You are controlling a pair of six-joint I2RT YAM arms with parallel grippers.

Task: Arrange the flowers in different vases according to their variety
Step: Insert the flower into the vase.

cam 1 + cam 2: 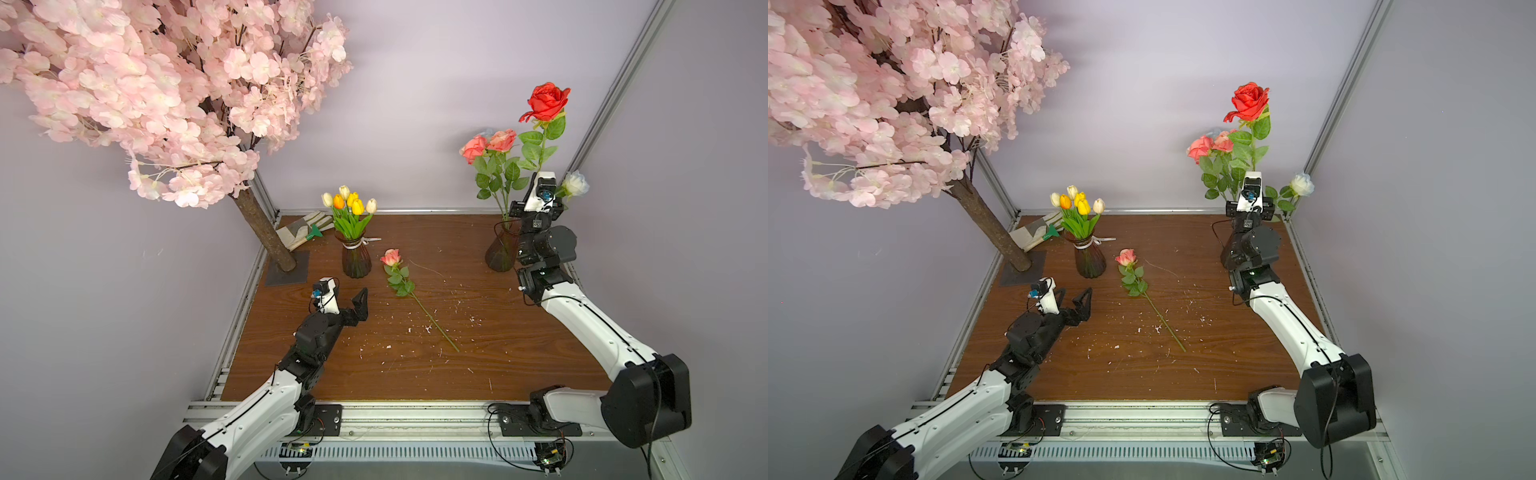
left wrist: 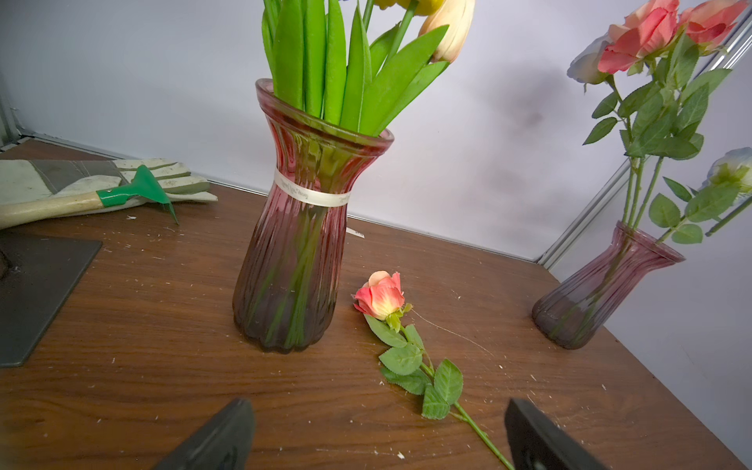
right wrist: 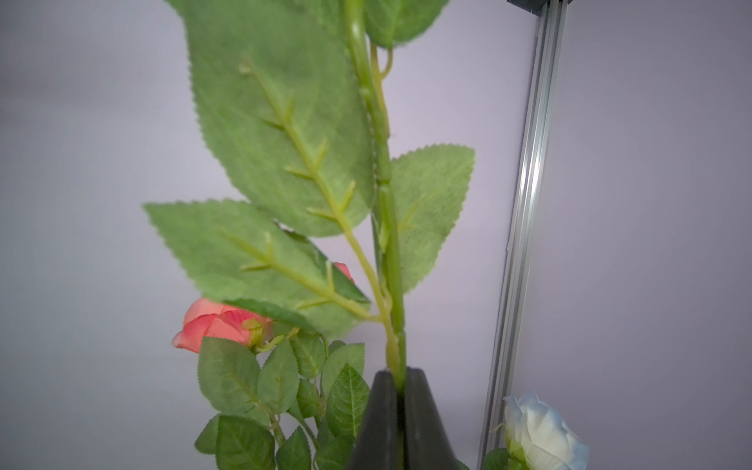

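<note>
At lower left in a top view, the left arm's black gripper [image 1: 1073, 296] hovers low over the brown wood-grain surface [image 1: 1225, 365], its jaws spread wide and holding nothing. Just beyond it, at frame centre, a single pink-and-cream rose on a leafy green stem [image 1: 402, 286] lies flat on the surface, unsorted. Its long axis runs diagonally, with the bloom pointing to the upper left and the cut end to the lower right.

Near the bloom but apart from it stands the dark reddish ribbed glass vase with a white ribbon at its neck [image 1: 356, 259]. It holds the bunch of cream, orange and yellow tulips [image 1: 351, 203] upright. No tulip lies loose, so that half of the sorting looks finished.

At the far right edge of the surface, the plain dark reddish ribbed glass vase [image 1: 500, 253] carries two pink roses [image 1: 488, 145], and a white rose [image 1: 575, 185] appears to lean out of it to the right. Above it, the right arm's black gripper [image 3: 401, 376] is pressed together on the green stem of a tall red rose [image 1: 547, 102]. The rose is held near upright, bloom in the upper right of the frame and stem running down toward the vase mouth. Whether its foot has entered the neck cannot be told.

By this showing, two roses are left: the red one to be seated, the pink one to be picked up.
</note>
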